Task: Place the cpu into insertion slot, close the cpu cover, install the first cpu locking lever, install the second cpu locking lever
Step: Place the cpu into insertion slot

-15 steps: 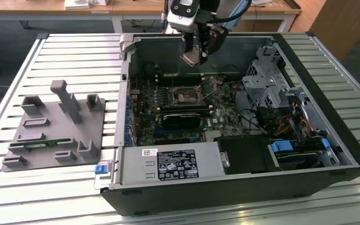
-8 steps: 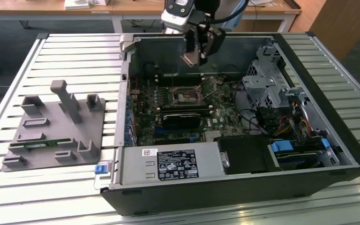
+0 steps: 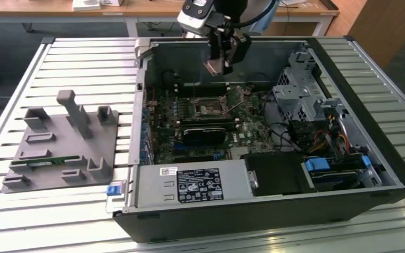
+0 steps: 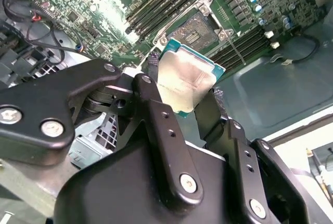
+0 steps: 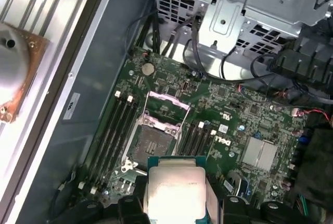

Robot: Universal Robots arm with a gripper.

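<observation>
My gripper hangs above the open computer case, shut on the cpu. In both wrist views the cpu is a pale silvery square chip with a teal edge, pinched on two sides between the black fingers. The insertion slot lies below on the green board, dark, empty and apart from the chip. The cpu cover stands swung up at the slot's right side in the exterior view. A thin metal lever runs beside the slot.
Memory slots flank the socket. A black graphics card lies just in front of it, and a silver drive cage with cables stands at the exterior view's right. A grey fixture plate sits on the slatted table outside the case.
</observation>
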